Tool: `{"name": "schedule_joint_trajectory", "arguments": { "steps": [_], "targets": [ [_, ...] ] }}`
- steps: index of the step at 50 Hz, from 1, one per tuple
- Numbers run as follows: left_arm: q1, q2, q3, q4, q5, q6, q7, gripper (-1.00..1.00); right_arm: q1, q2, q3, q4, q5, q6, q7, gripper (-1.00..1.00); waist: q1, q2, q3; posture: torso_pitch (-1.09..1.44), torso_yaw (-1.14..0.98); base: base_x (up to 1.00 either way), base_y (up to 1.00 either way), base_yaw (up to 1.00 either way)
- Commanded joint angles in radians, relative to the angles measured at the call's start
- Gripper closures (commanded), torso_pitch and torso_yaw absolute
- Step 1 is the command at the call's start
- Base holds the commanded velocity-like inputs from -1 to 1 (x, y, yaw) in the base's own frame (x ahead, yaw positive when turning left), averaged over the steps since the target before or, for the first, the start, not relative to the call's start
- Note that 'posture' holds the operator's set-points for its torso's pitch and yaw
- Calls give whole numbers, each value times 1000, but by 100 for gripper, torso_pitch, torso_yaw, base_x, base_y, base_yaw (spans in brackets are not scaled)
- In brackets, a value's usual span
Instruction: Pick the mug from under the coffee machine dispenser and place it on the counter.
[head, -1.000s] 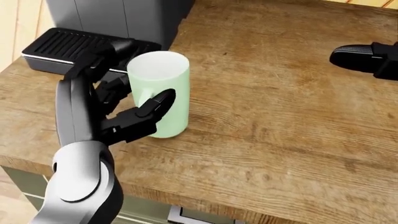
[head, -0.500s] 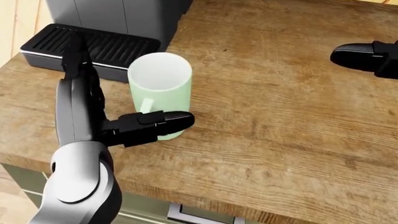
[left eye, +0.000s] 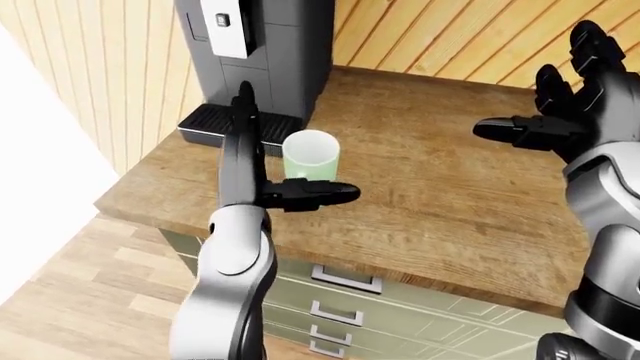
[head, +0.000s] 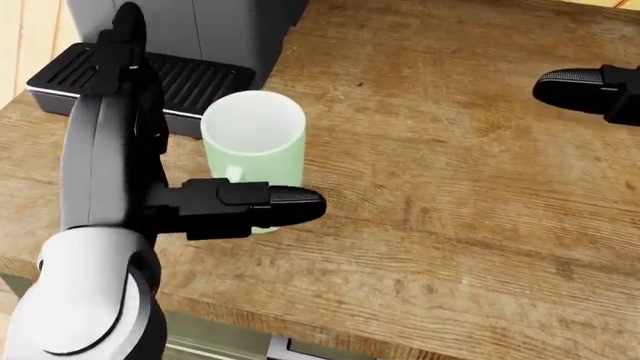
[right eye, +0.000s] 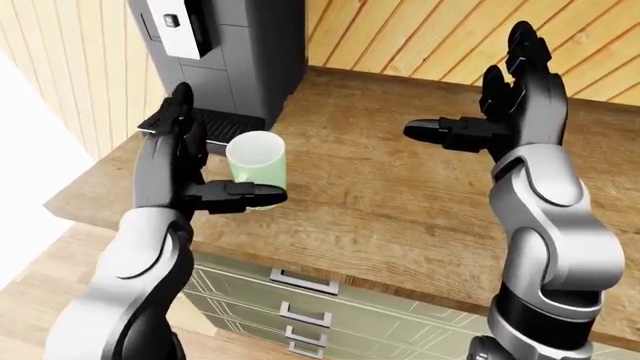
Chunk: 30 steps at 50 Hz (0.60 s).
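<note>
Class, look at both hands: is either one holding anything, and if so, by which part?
Nothing is held. The left hand is open beside the mug, which stands on the counter; the right hand is open and empty.

Kitchen: wooden counter (left eye: 440, 180), coffee machine (left eye: 262, 52), green drawers (left eye: 390, 311) below, wood-panelled wall (left eye: 110, 67)

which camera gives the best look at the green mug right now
The head view: the green mug is large there, with its open rim and handle visible beside the left robot hand. Both eye views show it small and partly hidden by that robot hand.
</note>
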Motion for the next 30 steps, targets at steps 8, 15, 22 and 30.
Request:
{"name": "schedule_joint_trajectory", "arguments": {
  "steps": [8,15,22,30],
  "targets": [
    [-78,10,15,-46,87,6,-59,-100,-26,-16,-12,-32,0,-25,-2,-100,2,-7,-20,0,0,0,0,0],
    [-253,28,61,-121,95,196,-118,-100,-29,-18,-11,-35,1,-21,-4,-100,2,-9,-17,0,0,0,0,0],
    [-422,110,128,-133,68,312,-162,-100,-31,-17,-10,-31,-2,-23,-3,-100,2,-8,-8,0,0,0,0,0],
    [-532,216,229,-98,11,329,-218,-100,-32,-18,-9,-30,-3,-24,-3,-100,1,-4,-1,0,0,0,0,0]
  ]
}}
